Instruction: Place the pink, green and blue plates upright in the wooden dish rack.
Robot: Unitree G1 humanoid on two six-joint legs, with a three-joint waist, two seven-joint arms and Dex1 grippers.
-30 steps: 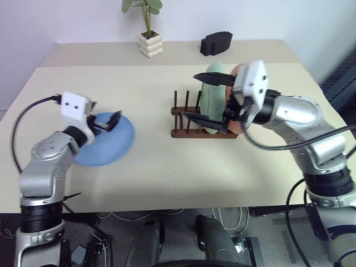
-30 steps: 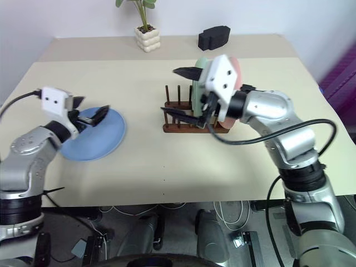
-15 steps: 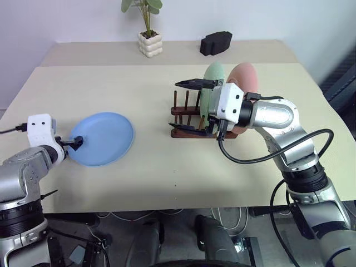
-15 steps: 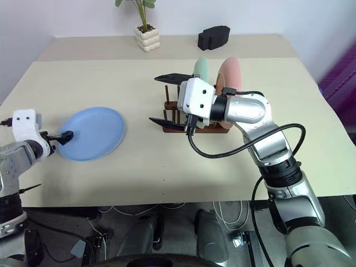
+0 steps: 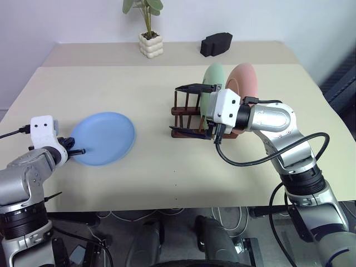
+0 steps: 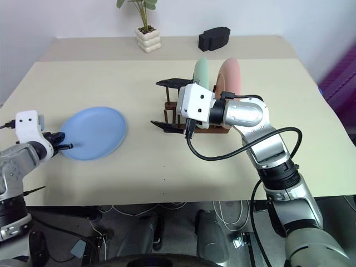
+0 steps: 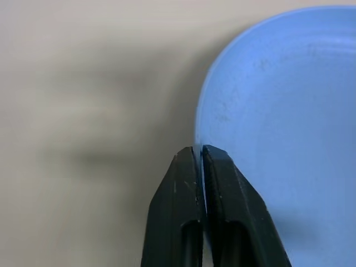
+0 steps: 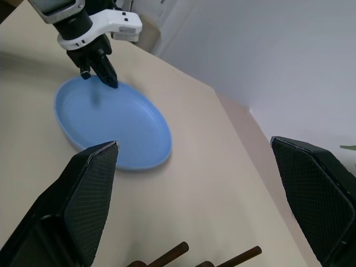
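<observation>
Left eye view showed green plate (image 5: pixel 212 83) and pink plate (image 5: pixel 243 83) upright in the rack (image 5: pixel 192 119) — blue plate (image 5: pixel 104 138) lay flat well left of it, left gripper (image 5: pixel 78 151) pinched on its rim, right gripper (image 5: pixel 192 109) spread wide.

My two arms are built of rounded silver-grey segments joined by black ribbed collars. Each wrist carries a white boxy block with small dark dots. A black cable loops from each. My jaws are slim black fingers, mesh-textured inside.

A green leafy plant in a white bumpy ceramic pot (image 5: pixel 151 44) and a black blocky object (image 5: pixel 216 43) are sitting near the beige worktop's (image 5: pixel 167 167) far edge.
</observation>
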